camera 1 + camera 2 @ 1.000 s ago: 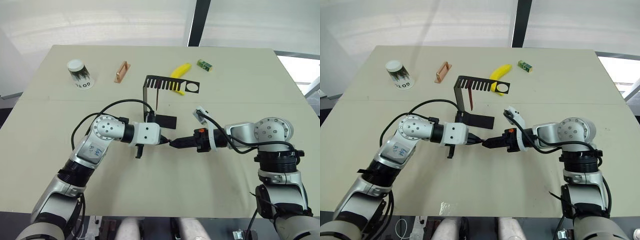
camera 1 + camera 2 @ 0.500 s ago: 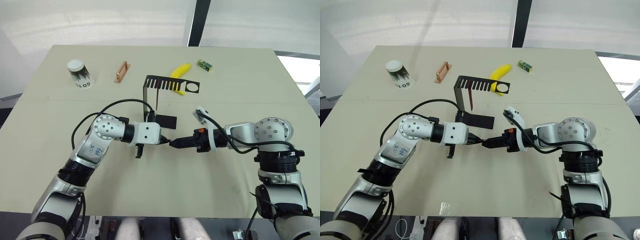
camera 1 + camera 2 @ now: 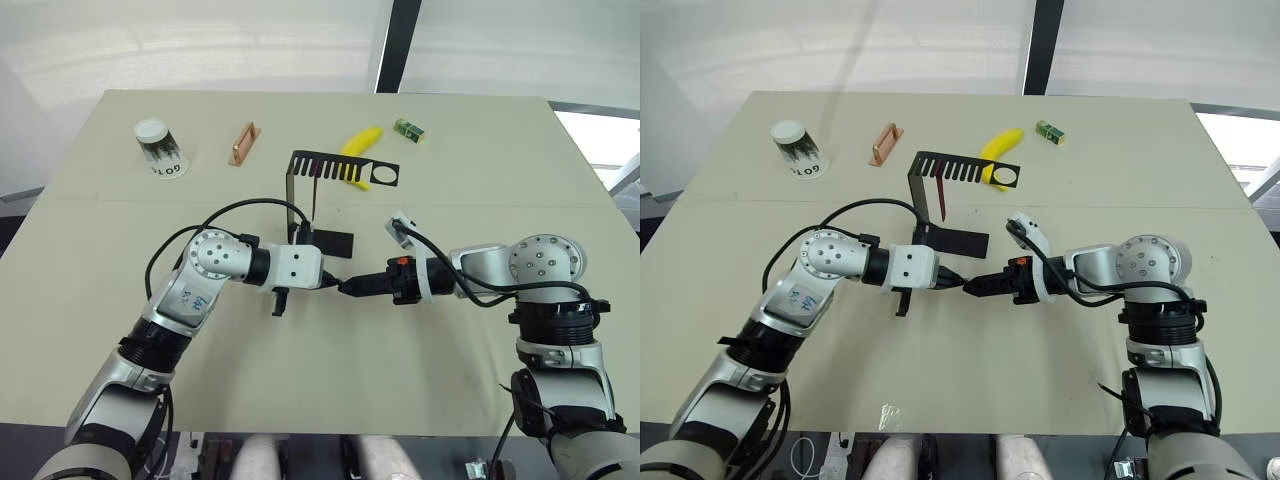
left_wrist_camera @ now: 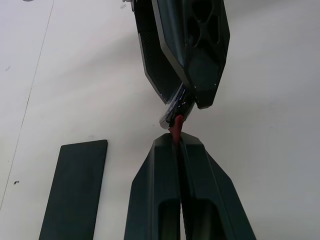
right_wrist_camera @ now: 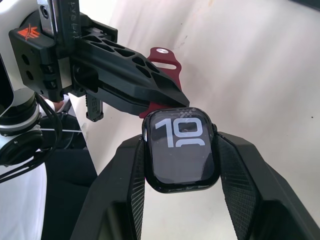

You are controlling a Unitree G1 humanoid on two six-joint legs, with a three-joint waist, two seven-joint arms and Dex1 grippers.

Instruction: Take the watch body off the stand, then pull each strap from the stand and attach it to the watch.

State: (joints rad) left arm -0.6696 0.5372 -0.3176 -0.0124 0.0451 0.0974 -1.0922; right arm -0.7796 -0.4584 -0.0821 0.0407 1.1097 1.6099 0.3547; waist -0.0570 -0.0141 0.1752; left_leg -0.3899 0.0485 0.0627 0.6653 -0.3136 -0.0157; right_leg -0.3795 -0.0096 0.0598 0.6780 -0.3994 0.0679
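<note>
The watch body, a dark case whose screen shows white digits, sits clamped in my right gripper. My left gripper is shut on a maroon strap, whose end touches the edge of the watch body; the strap's free end sticks out past the fingers. Both grippers meet tip to tip above the table, the left gripper facing the right gripper, just in front of the black stand. A second maroon strap hangs from the stand's slotted top arm.
At the far side of the table lie a banana, a small green box, a copper handle bar and an upright paper cup. The stand's flat base lies right behind my grippers.
</note>
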